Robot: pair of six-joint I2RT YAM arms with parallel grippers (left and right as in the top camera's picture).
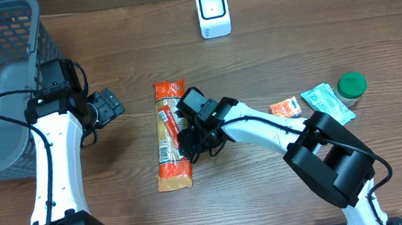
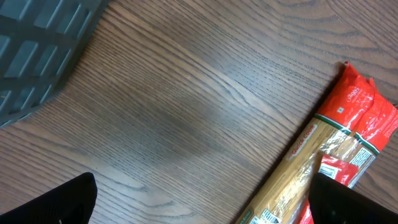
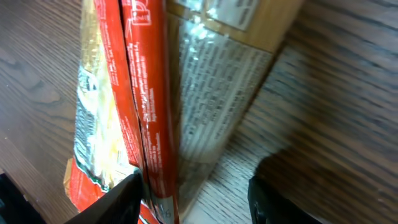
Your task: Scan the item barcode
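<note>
Right wrist view: spaghetti pack's edge lies between the spread fingers (image 3: 283, 199).

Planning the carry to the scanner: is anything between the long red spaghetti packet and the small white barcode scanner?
Nothing visible does. Only bare wooden table lies between the long red spaghetti packet and the small white barcode scanner; the grey mesh basket sits well off to the left.

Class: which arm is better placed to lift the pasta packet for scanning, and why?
Right. Its tool straddles the pasta packet's edge; the left tool hangs open near the basket, apart from the packet.
</note>
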